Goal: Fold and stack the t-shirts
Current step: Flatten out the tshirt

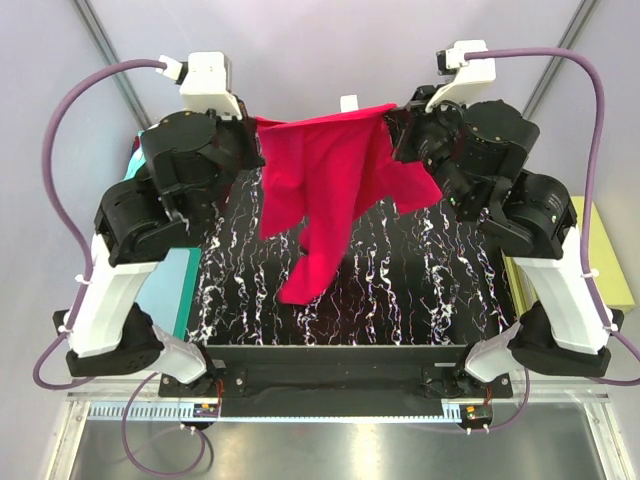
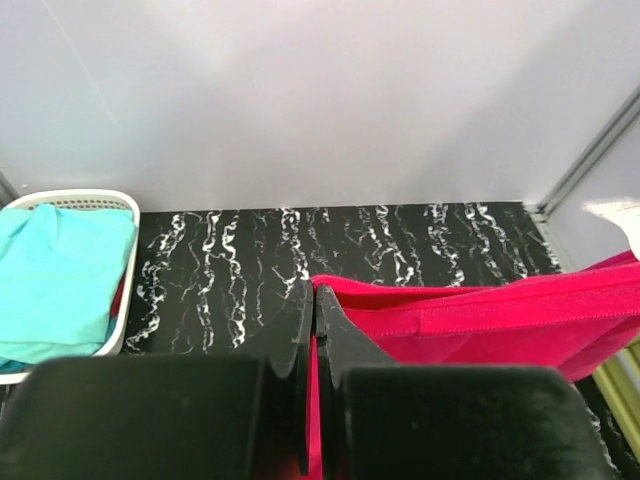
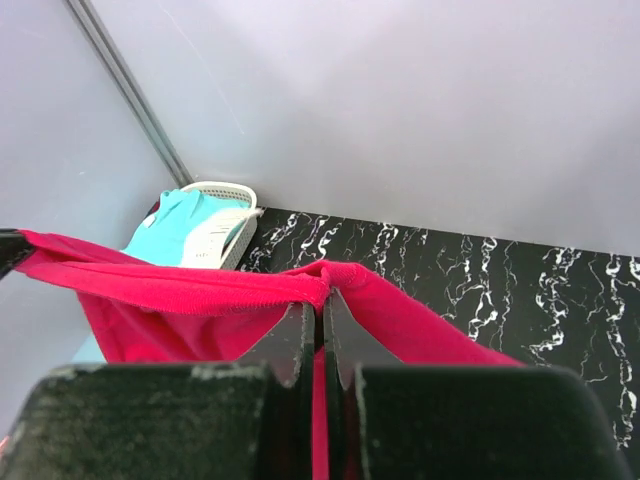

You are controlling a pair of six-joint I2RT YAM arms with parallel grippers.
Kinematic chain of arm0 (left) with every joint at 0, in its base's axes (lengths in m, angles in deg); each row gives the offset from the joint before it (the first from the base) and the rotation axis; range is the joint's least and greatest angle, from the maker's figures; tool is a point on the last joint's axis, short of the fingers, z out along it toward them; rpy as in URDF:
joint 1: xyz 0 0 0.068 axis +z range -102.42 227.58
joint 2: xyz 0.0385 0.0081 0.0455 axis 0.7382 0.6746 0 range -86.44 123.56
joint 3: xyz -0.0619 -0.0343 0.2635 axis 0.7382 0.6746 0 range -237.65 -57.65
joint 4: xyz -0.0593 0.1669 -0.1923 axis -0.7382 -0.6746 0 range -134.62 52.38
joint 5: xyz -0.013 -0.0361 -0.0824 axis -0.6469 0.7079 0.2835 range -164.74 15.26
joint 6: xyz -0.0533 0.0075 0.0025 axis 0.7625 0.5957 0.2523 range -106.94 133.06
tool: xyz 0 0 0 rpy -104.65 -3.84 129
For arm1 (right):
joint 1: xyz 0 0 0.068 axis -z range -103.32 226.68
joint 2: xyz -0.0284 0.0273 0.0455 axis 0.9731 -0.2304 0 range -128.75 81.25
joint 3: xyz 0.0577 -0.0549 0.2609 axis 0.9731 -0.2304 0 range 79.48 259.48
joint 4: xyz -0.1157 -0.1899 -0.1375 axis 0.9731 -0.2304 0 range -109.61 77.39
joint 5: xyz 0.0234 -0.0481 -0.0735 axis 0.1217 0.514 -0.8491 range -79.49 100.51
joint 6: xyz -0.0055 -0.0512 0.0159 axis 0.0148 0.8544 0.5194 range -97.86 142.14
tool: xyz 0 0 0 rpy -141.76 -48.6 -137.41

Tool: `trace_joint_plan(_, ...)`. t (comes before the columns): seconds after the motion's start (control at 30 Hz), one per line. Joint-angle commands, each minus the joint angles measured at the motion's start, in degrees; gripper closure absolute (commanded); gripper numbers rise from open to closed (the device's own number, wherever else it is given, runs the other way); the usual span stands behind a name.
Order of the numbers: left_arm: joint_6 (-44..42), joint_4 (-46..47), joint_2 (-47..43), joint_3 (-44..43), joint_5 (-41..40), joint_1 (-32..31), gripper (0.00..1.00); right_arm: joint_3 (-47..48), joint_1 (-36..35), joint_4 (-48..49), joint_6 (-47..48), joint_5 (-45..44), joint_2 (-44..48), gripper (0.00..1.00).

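Observation:
A crimson-red t-shirt [image 1: 320,175] hangs stretched between my two grippers above the far part of the black marbled table [image 1: 420,290], its lower end drooping to the tabletop. My left gripper [image 1: 257,128] [image 2: 316,290] is shut on the shirt's left top edge, with red cloth [image 2: 480,320] showing between the jaws. On the right top edge my right gripper [image 1: 393,115] [image 3: 323,298] is shut as well, pinching a bunched fold of the shirt [image 3: 200,290]. The turquoise t-shirt [image 2: 55,280] [image 3: 175,225] lies in a white basket [image 2: 128,290] [image 3: 228,232] at the far left.
A teal mat [image 1: 185,290] lies along the table's left side under the left arm. A yellow-green block [image 1: 610,260] sits off the table's right edge. Grey walls and metal frame posts [image 3: 130,85] close the back.

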Motion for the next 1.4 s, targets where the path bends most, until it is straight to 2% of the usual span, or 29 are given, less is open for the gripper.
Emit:
trace_joint_plan(0.0,-0.65,1.92,-4.59,0.58,-4.73,-0.65,1.00,1.83,-0.19,-0.83,2.94,-6.02,2.67,1.00)
trace_joint_plan(0.17,-1.53,1.65,-7.67,1.11,-7.64,-2.94,1.00,1.92,-0.10,-3.63,1.36,-6.19,4.09,1.00)
trace_joint_plan(0.3,-2.06,1.56,-8.73,0.76,-9.74,-5.22,1.00,5.59,-0.19,-7.15,-0.31,-4.36,3.74,1.00)
trace_joint_plan(0.4,-2.49,1.65,-8.91,0.58,-11.50,-8.73,1.00,7.81,-0.28,-10.05,-1.54,-4.17,3.30,1.00)
trace_joint_plan(0.57,-3.28,1.56,-9.34,0.49,-14.67,-13.66,1.00,5.45,-0.37,-11.11,-2.34,-4.96,5.14,1.00)
trace_joint_plan(0.77,-7.93,2.26,-7.33,-3.54,-23.79,-22.97,1.00,4.38,-0.28,-9.80,-1.20,-6.63,7.08,1.00)
trace_joint_plan(0.87,-20.29,11.72,-6.18,-1.98,-32.23,-29.21,1.00,5.69,-0.28,-9.18,0.38,-7.60,6.55,1.00)
trace_joint_plan(0.9,-31.82,24.55,-6.44,0.38,-35.82,-31.05,1.00,5.70,-0.37,-8.92,1.00,-7.60,6.03,1.00)
trace_joint_plan(0.93,-37.51,31.90,-7.84,6.32,-36.55,-31.24,1.00,5.53,-0.37,-8.22,1.35,-7.77,5.67,1.00)
trace_joint_plan(0.97,-42.35,46.59,-8.90,9.69,-36.73,-31.24,1.00,5.00,-0.28,-8.04,1.62,-8.21,4.80,1.00)
trace_joint_plan(1.0,-52.49,54.92,-11.43,13.46,-36.65,-31.24,1.00,4.56,-0.28,-7.69,2.05,-8.65,4.18,1.00)
trace_joint_plan(1.03,-57.81,64.14,-12.59,20.55,-36.30,-31.07,1.00,3.34,-0.28,-7.25,2.32,-9.00,3.65,1.00)
trace_joint_plan(1.07,-61.52,71.97,-13.21,22.36,-35.86,-30.46,1.00,2.54,-0.10,-6.90,2.58,-9.62,2.52,1.00)
trace_joint_plan(1.13,-53.61,62.89,-13.04,20.03,-35.16,-25.64,1.00,0.70,0.51,-6.19,1.97,-9.27,1.28,1.00)
trace_joint_plan(1.17,-41.29,46.81,-12.60,18.00,-32.98,-23.88,1.00,0.25,1.73,-6.19,0.75,-8.05,0.23,1.00)
trace_joint_plan(1.27,-24.27,25.98,-10.49,11.57,-25.96,-16.85,1.00,-0.89,6.20,-6.19,-1.62,-4.11,-1.18,1.00)
trace_joint_plan(1.33,-19.22,20.31,-9.26,9.47,-21.99,-11.14,1.00,-1.50,8.41,-6.02,-2.51,-2.60,-1.53,1.00)
trace_joint_plan(1.37,-13.71,13.58,-8.65,8.15,-16.40,-8.77,1.00,-1.68,9.64,-6.01,-3.30,-0.94,-2.23,1.00)
